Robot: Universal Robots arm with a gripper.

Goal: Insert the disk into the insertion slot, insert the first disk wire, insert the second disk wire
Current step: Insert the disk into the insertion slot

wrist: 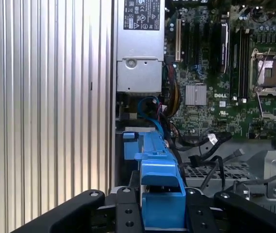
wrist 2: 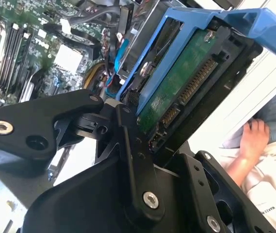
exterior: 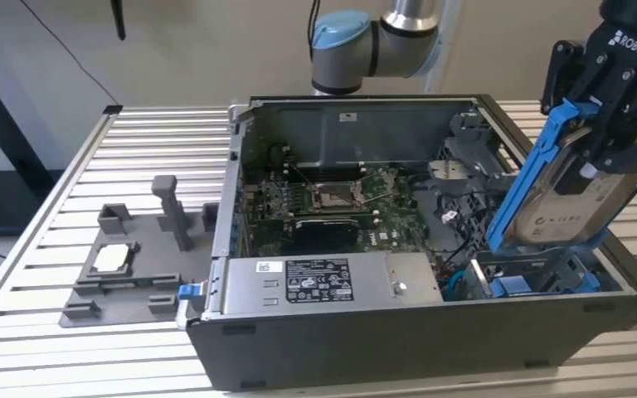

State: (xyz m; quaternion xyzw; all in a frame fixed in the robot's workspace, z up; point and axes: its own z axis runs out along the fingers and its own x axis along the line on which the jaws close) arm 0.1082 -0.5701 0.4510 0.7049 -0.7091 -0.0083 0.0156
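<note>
**A:** How would you expect the disk (exterior: pixel 580 195) to handle?

**B:** It looks rigid and dense for its size, and I'd guess it won't take knocks well. The metal face looks smooth, so probably slippery. The blue plastic frame (exterior: pixel 527 178) clipped round it likely has a little give. In the second wrist view the green circuit board (wrist 2: pixel 176 92) and its connector pins are bare at one end — I'd keep anything hard off those.

**A:** So where should it be held?

**B:** Across the frame's two long sides, near the end away from the slot. That leaves the leading end free to go in.

**A:** And the fingers (wrist: pixel 124 208)?

**B:** In the first wrist view there's one on each side of the blue frame, closed in against it with no gap I can see. The gripper (exterior: pixel 604 124) is clamped on the disk's upper end and touches nothing else.

**A:** Where is the disk?

**B:** In the air, tilted, at the exterior view's right of the open computer case (exterior: pixel 407 348). Its lower end is just over the insertion slot (exterior: pixel 493 267) — the grey drive cage with blue parts, beside the power-supply box (exterior: pixel 318 282). I can't tell whether the bottom edge has reached the cage's mouth. The disk certainly isn't seated. The case stands on the slatted tabletop (exterior: pixel 75 174).
</note>
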